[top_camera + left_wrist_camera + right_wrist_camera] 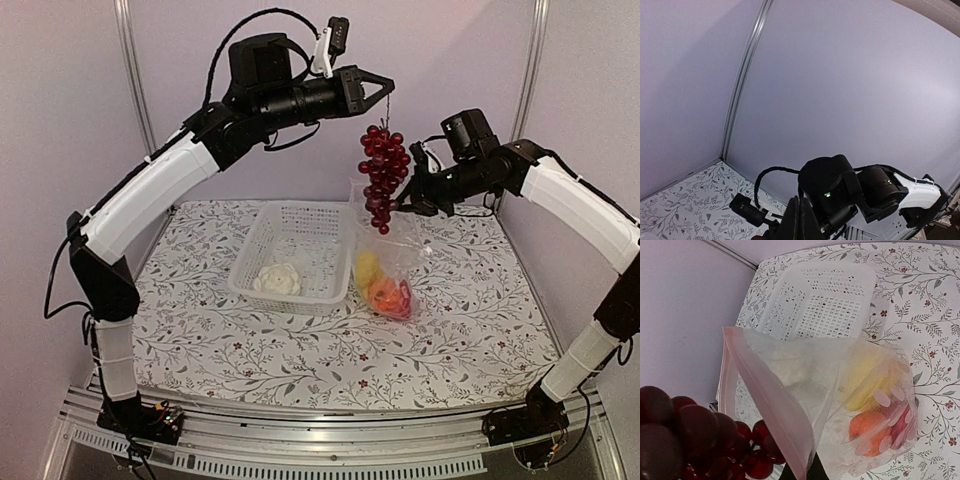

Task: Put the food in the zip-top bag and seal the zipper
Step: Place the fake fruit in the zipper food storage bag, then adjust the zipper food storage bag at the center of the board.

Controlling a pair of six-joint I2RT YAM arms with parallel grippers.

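Grapes (384,170) hang at bag (395,250) mouth edge, basket (300,235) just left.

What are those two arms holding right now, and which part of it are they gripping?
The left tool pinches the grape bunch by its thin stem, so it hangs free. The right tool grips the zip-top bag by its mouth edge.

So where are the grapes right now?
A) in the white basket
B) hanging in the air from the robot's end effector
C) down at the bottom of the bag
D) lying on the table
B: the grape bunch dangles by its stem from the left end effector, up above the zip-top bag.
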